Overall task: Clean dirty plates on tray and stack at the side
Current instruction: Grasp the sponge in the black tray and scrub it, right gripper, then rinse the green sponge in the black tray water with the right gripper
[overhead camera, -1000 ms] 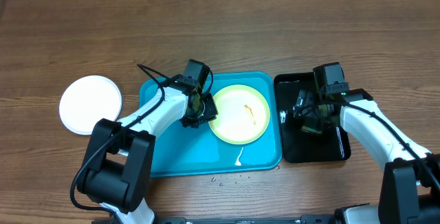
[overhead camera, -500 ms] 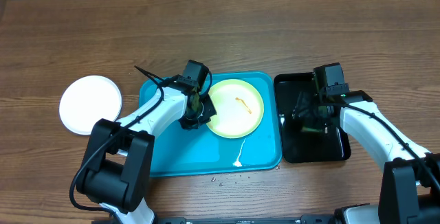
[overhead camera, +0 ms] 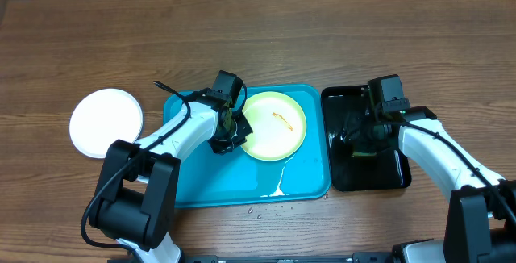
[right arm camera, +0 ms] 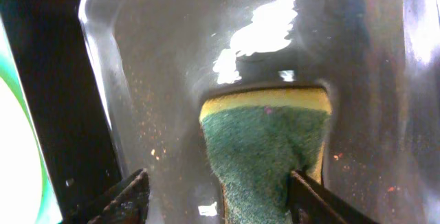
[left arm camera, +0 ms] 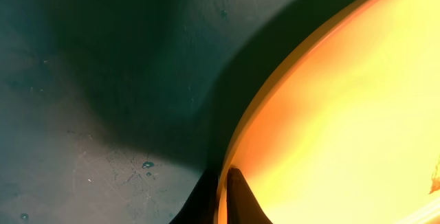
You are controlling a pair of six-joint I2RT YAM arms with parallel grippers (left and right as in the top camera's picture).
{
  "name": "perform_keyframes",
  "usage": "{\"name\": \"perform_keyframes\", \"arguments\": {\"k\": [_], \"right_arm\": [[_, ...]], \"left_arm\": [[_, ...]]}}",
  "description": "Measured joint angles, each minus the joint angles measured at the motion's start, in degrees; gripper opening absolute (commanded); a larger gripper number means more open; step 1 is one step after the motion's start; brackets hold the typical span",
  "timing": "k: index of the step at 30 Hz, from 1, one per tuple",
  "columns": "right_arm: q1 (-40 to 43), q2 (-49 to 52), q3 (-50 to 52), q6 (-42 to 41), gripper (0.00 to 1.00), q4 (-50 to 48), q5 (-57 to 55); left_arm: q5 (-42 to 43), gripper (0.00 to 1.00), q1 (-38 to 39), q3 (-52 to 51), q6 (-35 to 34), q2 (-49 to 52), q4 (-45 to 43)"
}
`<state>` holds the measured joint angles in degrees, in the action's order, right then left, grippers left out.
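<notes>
A pale yellow-green plate with an orange-brown smear is tilted up over the turquoise tray. My left gripper is shut on the plate's left rim; the left wrist view shows the rim pinched between the fingertips. A white plate lies on the table left of the tray. My right gripper is open over the black tray. A green and yellow sponge lies between its fingers in the black tray.
A whitish dribble of liquid and small drops lie on the tray's near edge and on the wood table in front. The black tray sits close against the turquoise tray's right side.
My left gripper has lifted and tilted the yellow-green plate up and back a little. The liquid runs down to the tray's near edge. The right gripper has hardly moved.
</notes>
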<state>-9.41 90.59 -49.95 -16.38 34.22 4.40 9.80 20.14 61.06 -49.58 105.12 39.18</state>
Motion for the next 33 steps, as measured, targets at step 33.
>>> {"name": "perform_keyframes", "arguments": {"k": [33], "right_arm": [[-7.0, 0.0, -3.6, 2.9, 0.77, 3.4, -8.7]], "left_arm": [[-6.4, 0.26, 0.0, -0.8, -1.3, -1.0, 1.1]]}}
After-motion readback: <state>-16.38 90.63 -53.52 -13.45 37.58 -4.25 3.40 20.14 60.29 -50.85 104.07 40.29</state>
